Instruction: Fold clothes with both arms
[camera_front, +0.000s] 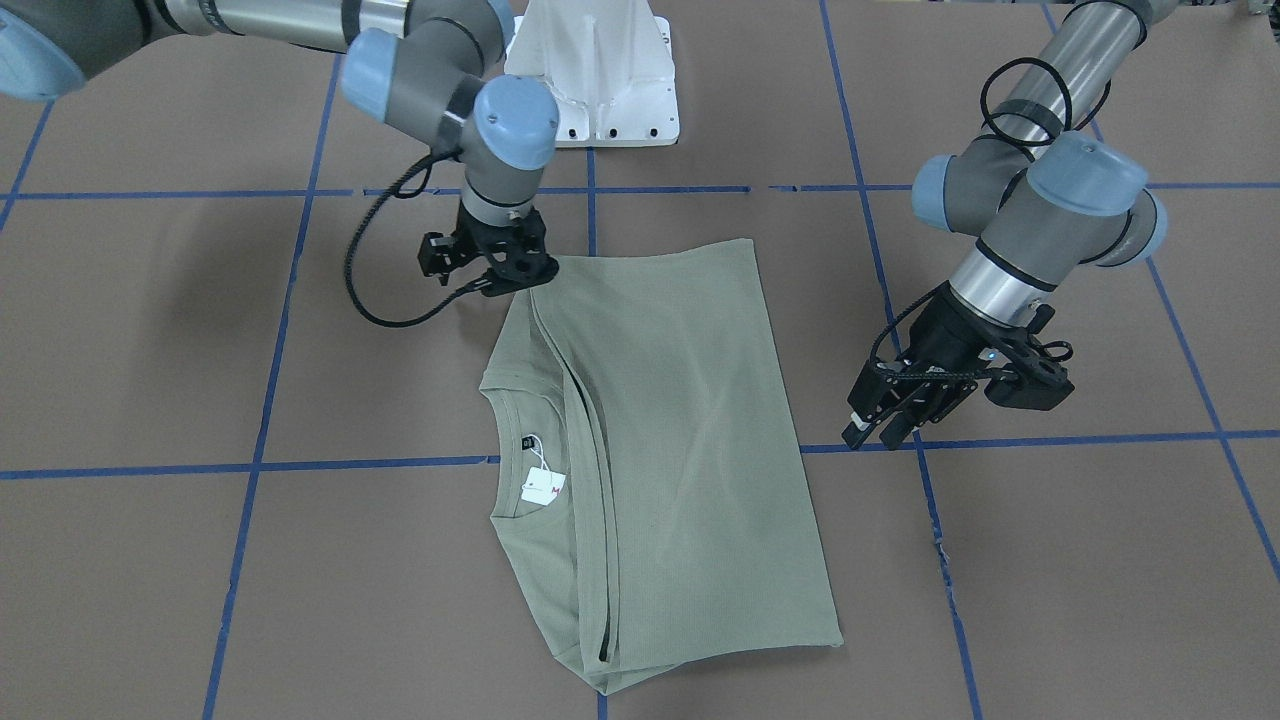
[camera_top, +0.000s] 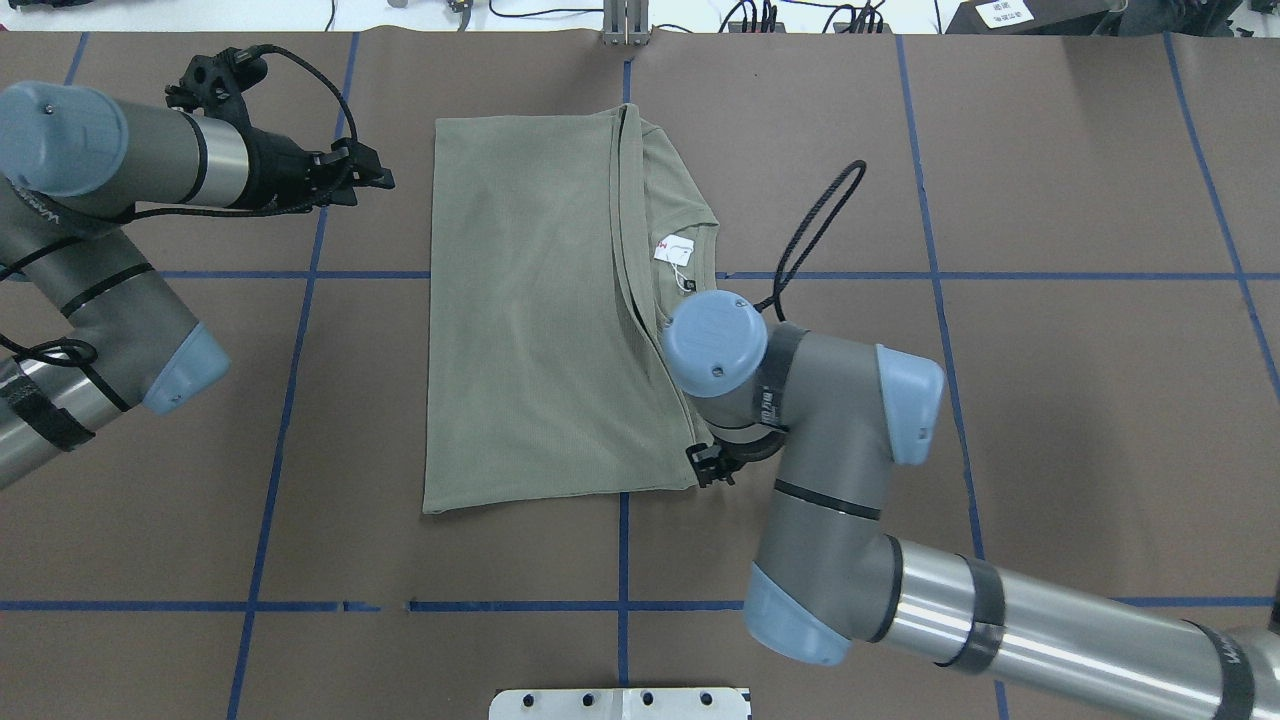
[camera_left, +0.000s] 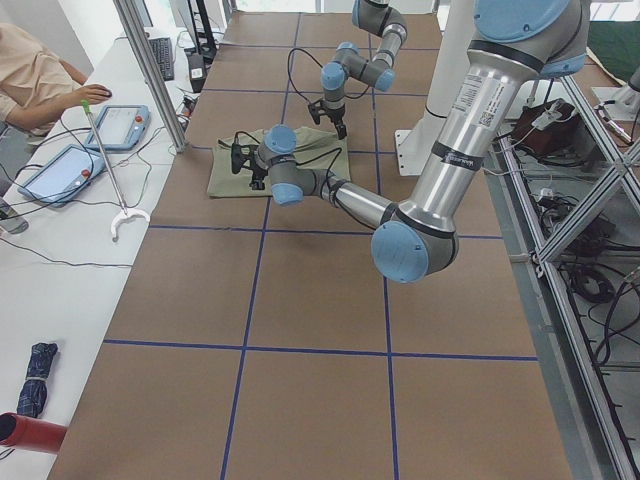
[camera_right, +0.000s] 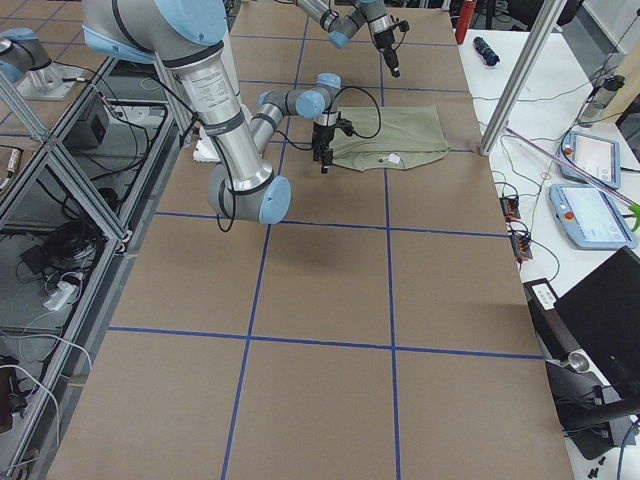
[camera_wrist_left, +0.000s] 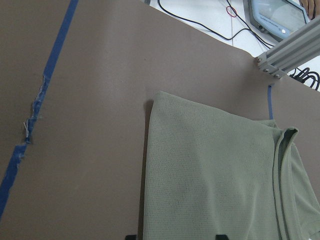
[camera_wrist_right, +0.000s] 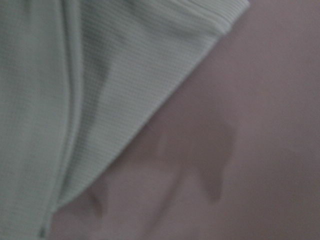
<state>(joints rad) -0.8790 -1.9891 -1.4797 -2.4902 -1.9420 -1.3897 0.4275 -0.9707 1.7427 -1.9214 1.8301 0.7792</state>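
Note:
The sage-green shirt (camera_front: 680, 430) lies folded flat on the brown table, with its collar and white hang tag (camera_front: 545, 487) showing. It also shows in the overhead view (camera_top: 530, 320) and the left wrist view (camera_wrist_left: 215, 175). My left gripper (camera_front: 880, 425) is open and empty; it hovers above the table beside the shirt's folded edge, apart from it (camera_top: 375, 180). My right gripper (camera_front: 505, 272) is low at the shirt's corner nearest the robot's base. It is mostly hidden under its wrist in the overhead view (camera_top: 712, 465). Its blurred wrist view shows cloth (camera_wrist_right: 75, 100) and two separate finger shadows, so it looks open.
The white pedestal base (camera_front: 600, 80) stands at the robot's side of the table. Blue tape lines (camera_front: 370, 463) cross the brown cover. A metal post (camera_top: 625, 25) stands at the far edge. An operator (camera_left: 40, 75) sits at a side desk with tablets.

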